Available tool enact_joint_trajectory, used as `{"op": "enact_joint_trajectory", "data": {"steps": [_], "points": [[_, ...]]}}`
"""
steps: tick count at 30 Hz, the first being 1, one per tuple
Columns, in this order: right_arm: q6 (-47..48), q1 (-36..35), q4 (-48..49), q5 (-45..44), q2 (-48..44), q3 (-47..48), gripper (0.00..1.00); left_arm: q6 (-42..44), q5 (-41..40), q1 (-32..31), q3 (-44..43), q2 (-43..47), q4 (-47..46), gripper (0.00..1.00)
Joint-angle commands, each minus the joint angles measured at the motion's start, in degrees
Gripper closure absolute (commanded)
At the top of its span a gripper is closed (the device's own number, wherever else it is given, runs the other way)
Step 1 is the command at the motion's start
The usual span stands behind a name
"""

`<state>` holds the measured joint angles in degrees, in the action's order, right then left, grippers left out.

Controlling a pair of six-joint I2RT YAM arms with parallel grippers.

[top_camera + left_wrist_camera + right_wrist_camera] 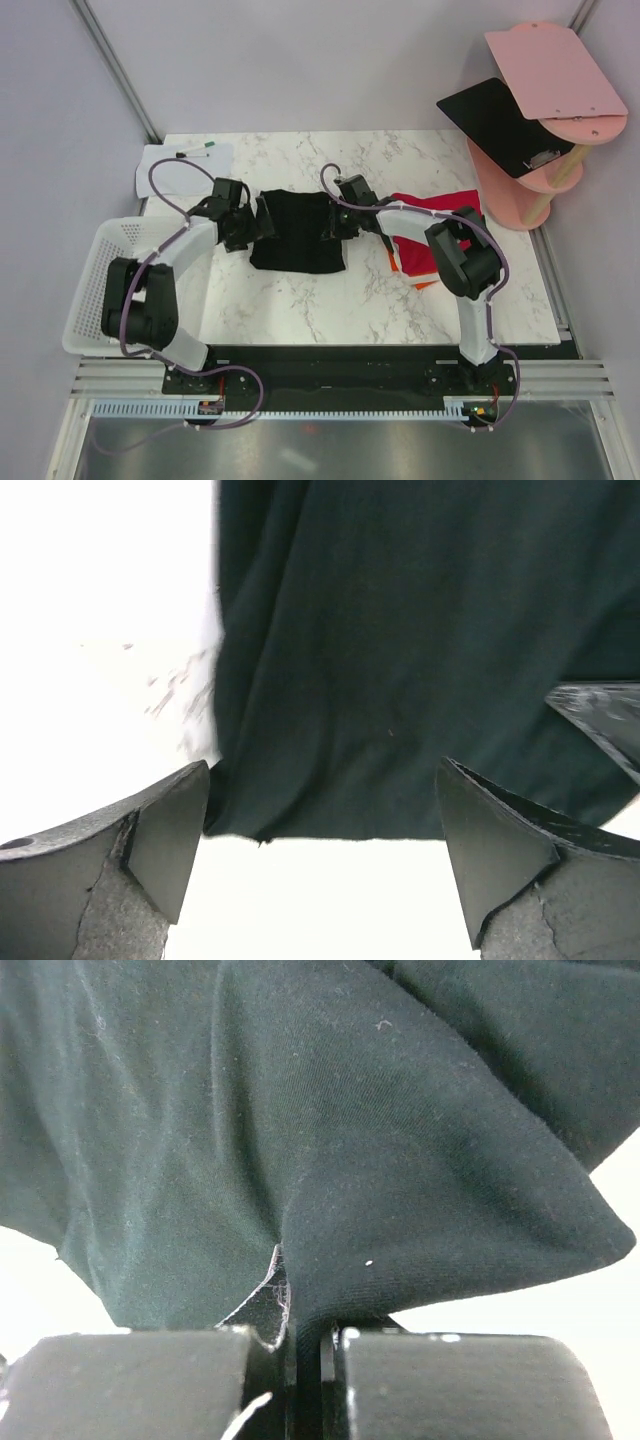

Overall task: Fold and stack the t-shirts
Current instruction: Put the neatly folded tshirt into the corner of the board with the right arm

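Black t-shirt [298,232] lying mid-way across marble tabletop [300,305], red folded shirt [432,222] just to its right (partly under the right arm), left gripper [320,810] spread wide at the black hem, holding nothing, right gripper [305,1335] pinched tight on a bunched black fold.

T-shirt [298,238] between left gripper [258,222] and right gripper [332,225]; folded shirts [435,206] right, not touching it.

Centre: black t-shirt [297,232], blocks passage.
Near strip: bare table [330,310], passable.
Far strip: bare marble, passable.
Right: folded red t-shirts [455,207], obstacle.
Left edge: white basket [95,270].
Far-left corner: paper sheet [160,155], marker [195,152].
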<state>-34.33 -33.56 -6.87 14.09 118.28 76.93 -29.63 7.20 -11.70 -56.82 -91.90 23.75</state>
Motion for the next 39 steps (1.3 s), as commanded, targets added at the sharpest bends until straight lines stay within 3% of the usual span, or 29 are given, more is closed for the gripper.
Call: {"op": "enact_joint_trajectory", "data": {"steps": [1,10,17,27,34,39], "points": [[8.7,-0.4,-13.9,-6.9,-4.7,6.6,1.00,0.3,-6.2,0.0,-2.0,11.6,5.6,0.00],[16.7,-0.4,-28.9,-11.5,-7.7,16.9,1.00,1.5,-9.5,0.0,-1.9,16.8,8.9,0.00],[19.6,0.0,-37.2,-20.1,-14.0,16.1,1.00,1.2,-7.9,0.0,-1.5,14.7,8.7,0.00],[20.8,8.0,-41.3,-24.1,-27.0,9.6,0.99,1.4,-7.5,0.0,-1.5,13.9,8.8,0.00],[23.4,13.6,-48.6,-29.0,-32.1,12.1,0.97,1.4,-7.6,0.0,-1.6,12.2,8.7,0.00],[24.6,17.1,-50.4,-27.1,-33.6,14.2,0.95,1.5,-6.1,0.0,-1.6,11.1,8.6,0.00]]}}
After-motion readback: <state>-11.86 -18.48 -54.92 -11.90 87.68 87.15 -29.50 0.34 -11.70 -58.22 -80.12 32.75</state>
